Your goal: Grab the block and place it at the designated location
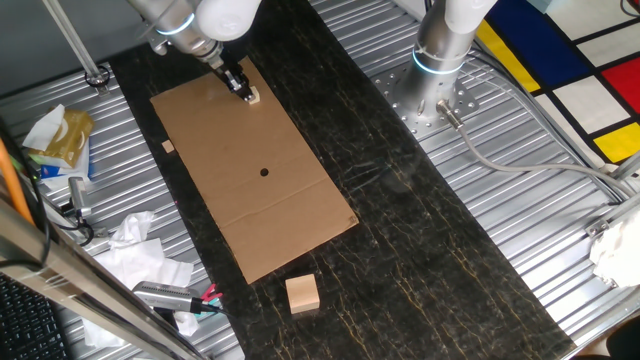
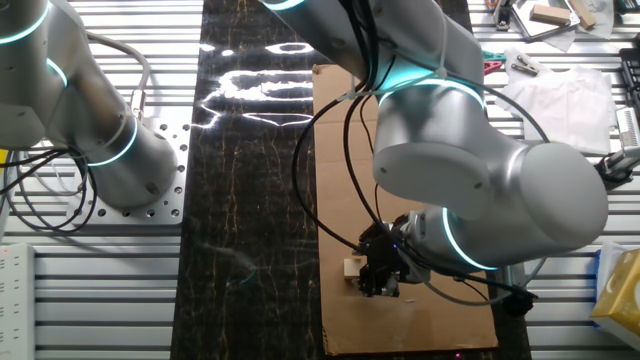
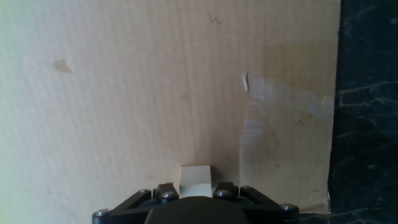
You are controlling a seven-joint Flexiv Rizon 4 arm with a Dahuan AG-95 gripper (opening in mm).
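Observation:
The block (image 1: 252, 97) is a tiny pale beige cube near the far corner of the brown cardboard sheet (image 1: 285, 215). My gripper (image 1: 246, 93) is down at it. In the hand view the block (image 3: 196, 179) fills the gap between my two black fingers, which press its sides, so my gripper (image 3: 195, 190) is shut on it. The other fixed view shows the block (image 2: 353, 267) at my gripper (image 2: 372, 285), low over the cardboard (image 2: 420, 325). The designated location (image 1: 264, 172) is a small black dot mid-sheet, well in front of the block. The arm hides it in the other fixed view.
A larger tan wooden block (image 1: 302, 293) lies on the dark mat in front of the sheet. A small flat tan chip (image 1: 168, 148) sits off the sheet's left edge. A second arm's base (image 1: 440, 50) stands at the back right. Crumpled paper and tools (image 1: 140, 260) crowd the left.

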